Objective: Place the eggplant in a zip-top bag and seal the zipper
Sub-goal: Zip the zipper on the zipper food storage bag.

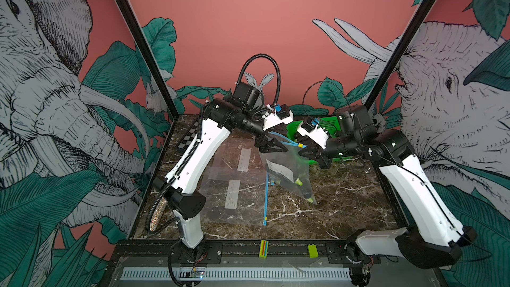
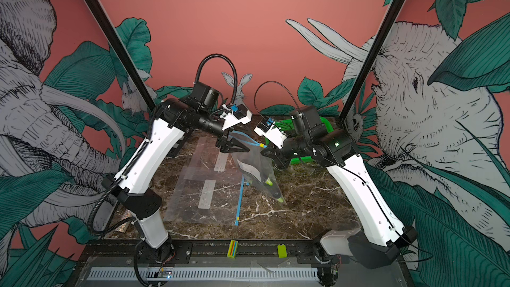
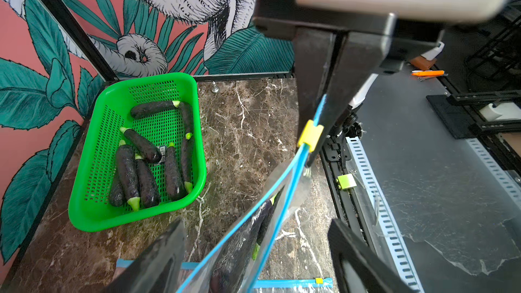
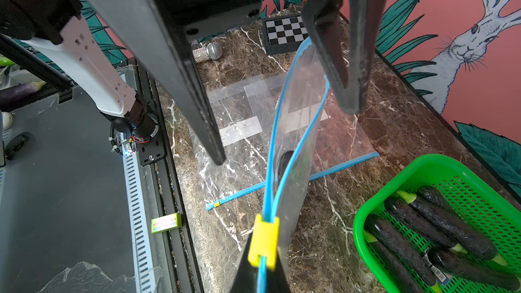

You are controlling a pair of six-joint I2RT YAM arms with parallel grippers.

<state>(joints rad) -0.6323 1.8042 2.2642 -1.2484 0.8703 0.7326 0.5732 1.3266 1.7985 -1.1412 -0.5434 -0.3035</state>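
- Right gripper (image 4: 262,270) is pinching the blue zip track (image 4: 273,142) of the zip-top bag (image 1: 287,172), fingers pressed together right behind the yellow slider (image 4: 263,245), and is holding that end of the mouth up.
- Left gripper (image 3: 255,225) is standing spread, with its fingers straddling the bag's other end. The far corner is lying against one finger, but nothing is being pinched there.
- Eggplant (image 3: 242,238) is sitting inside the bag, which is hanging above the middle of the counter (image 1: 345,208), beside the spare bags (image 1: 234,189) lying flat. Whether its lower corner is touching the counter I cannot tell.
- Green basket (image 3: 84,215) of other eggplants is sitting at the far right corner.
- Both lips of the track are gaping between the slider and the far corner, so by my reading only sealing is remaining.
- Doing it well is probably meaning three moves: closing the left fingers on the far corner first, drawing the track taut and straight, then running the slider along it.
- Slack film is risking bunching ahead of the slider, and the eggplant's weight is threatening to twist the mouth.
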